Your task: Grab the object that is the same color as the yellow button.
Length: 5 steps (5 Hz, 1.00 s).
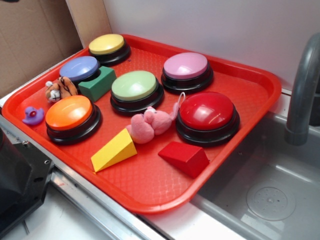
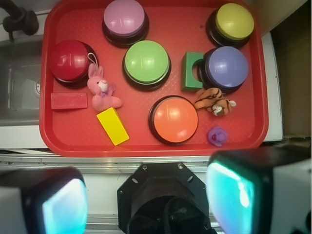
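The yellow wedge block (image 1: 114,150) (image 2: 112,126) lies on the red tray (image 1: 150,185) (image 2: 151,145) near its front edge, just beside the pink plush rabbit (image 1: 150,125) (image 2: 101,91). The yellow button (image 1: 107,45) (image 2: 234,21) sits well apart from the wedge, at the tray's far corner. The gripper (image 2: 146,195) is spread wide, its fingers (image 2: 63,204) blurred and cut off.

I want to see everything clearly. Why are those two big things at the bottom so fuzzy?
Wrist view: the tool's fingers sit right by the lens, so they blur; the red plastic tray stays sharp. Exterior view: soft light glints off the glossy yellow round button.
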Tool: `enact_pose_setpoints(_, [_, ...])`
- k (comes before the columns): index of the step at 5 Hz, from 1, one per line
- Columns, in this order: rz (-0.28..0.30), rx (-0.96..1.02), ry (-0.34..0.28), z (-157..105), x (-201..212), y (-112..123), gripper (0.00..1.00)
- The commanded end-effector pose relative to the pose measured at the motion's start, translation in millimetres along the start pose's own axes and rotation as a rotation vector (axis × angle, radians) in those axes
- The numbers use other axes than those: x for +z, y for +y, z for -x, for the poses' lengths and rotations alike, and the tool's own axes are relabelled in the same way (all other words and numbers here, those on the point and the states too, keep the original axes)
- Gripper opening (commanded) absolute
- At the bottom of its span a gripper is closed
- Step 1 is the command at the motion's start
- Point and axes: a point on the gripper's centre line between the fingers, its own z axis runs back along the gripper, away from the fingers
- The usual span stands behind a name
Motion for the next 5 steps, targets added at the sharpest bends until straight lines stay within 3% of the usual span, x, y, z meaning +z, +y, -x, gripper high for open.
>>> enact_pose_setpoints(1, [0.000,0.000,0.000,0.0,0.0,0.0,1.00])
enact_pose_setpoints(2, [0.000,-0.163,-0.059,-6.3,-22.6,-13.7,1.00])
enact_pose_setpoints(4, [0.046,-0.407,-0.073,-20.8,-74.8,-37.0,1.00])
enact_pose_setpoints(5, [-0.015,-0.433,-0.080,-26.3,-110.7,-54.8,1.00])
